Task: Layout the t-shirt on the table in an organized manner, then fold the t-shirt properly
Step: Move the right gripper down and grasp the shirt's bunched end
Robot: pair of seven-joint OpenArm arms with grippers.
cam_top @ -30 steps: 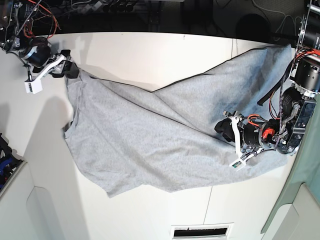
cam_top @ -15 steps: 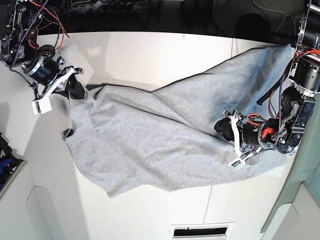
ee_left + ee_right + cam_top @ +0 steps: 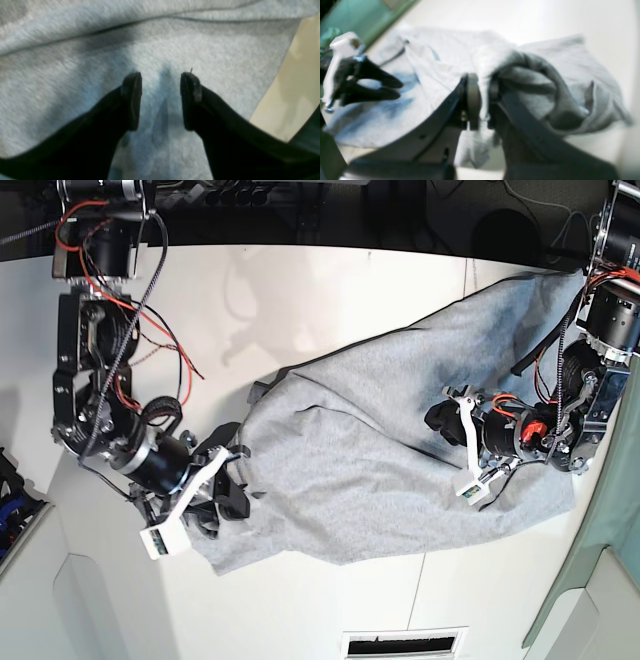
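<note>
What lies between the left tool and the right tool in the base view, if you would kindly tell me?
The t-shirt, as the base view shows.

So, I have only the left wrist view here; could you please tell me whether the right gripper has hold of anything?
Observer: Yes, the right wrist view shows the right gripper pinching a fold of the t-shirt.
Operator: Thank you. Is the cloth beyond that grip lying flat?
Observer: No, beside the gripper it loops and bunches into folds.
Operator: And where is that gripper over the shirt, please?
Observer: In the base view, it is towards the shirt's left end as pictured, with the left gripper over the other half.
</note>
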